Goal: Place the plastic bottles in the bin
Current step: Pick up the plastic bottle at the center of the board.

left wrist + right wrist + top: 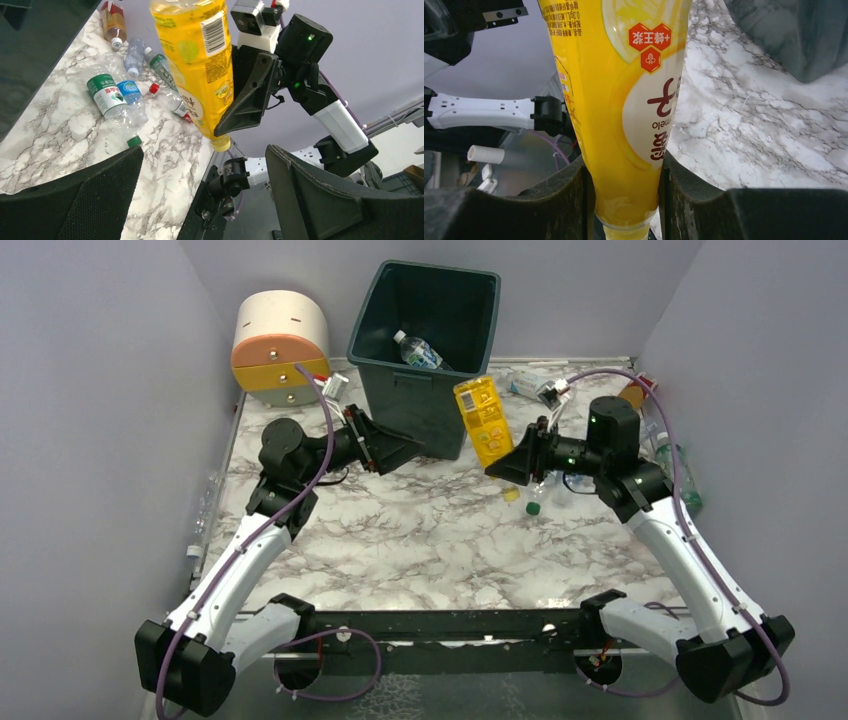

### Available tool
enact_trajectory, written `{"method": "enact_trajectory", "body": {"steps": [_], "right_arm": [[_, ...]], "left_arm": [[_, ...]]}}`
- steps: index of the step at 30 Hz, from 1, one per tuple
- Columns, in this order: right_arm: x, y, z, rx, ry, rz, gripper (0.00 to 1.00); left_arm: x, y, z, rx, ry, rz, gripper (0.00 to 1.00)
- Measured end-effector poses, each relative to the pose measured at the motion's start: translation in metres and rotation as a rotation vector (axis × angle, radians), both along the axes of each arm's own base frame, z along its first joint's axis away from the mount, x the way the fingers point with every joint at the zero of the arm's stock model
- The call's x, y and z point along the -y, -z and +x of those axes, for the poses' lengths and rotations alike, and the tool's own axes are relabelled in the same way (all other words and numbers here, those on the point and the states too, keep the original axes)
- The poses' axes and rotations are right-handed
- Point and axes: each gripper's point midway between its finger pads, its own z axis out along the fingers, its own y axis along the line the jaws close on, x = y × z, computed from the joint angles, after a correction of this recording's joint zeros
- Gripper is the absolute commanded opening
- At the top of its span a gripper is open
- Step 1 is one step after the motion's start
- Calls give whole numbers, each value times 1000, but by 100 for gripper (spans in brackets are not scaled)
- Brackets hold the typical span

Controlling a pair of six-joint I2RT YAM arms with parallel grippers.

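A yellow plastic bottle (483, 418) hangs cap down over the marble table, to the right of the dark green bin (410, 405). My right gripper (503, 468) is shut on its neck, the pads pressing both sides (626, 200). In the left wrist view the same yellow bottle (197, 65) fills the upper middle. My left gripper (408, 448) stands open and empty by the bin's front, its fingers (85, 200) wide apart. A clear bottle (418, 352) lies inside the bin. Several more bottles (112, 97) lie on the table's right side.
A rounded cream, orange and yellow drawer unit (280, 345) stands at the back left. Loose bottles lie along the right wall (680, 475) and the back right (530, 383). A green-capped bottle (534, 506) lies under the right gripper. Grey walls close in three sides.
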Motion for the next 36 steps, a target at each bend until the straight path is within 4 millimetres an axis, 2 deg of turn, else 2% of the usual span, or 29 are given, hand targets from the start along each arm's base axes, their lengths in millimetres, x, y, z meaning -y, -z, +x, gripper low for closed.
{"method": "enact_trajectory", "body": {"steps": [6,12,17,21,25,28,30,36], "right_arm": [[-27,-2,-1,-26,-78,5,34],[-67,-9,-24,-18,-194,11,34],[-87,-13,-34,-9,-235,18,34],[-99,-7,-40,-22,-250,6,34],[-103,-6,-41,-26,-251,4,34],[-104,-7,-40,-14,-247,6,39],[-104,-9,-37,2,-241,10,43],[-105,-12,-34,19,-231,18,75]], "left_arm": [[3,-1,1,13,-16,0,99],[3,-1,6,38,-51,7,99],[2,-3,12,60,-86,9,99],[0,-6,16,78,-114,2,90],[-1,-11,18,93,-128,-9,67],[0,-14,17,85,-125,-21,48],[0,-19,16,81,-121,-32,42],[3,-25,18,88,-114,-37,41]]}}
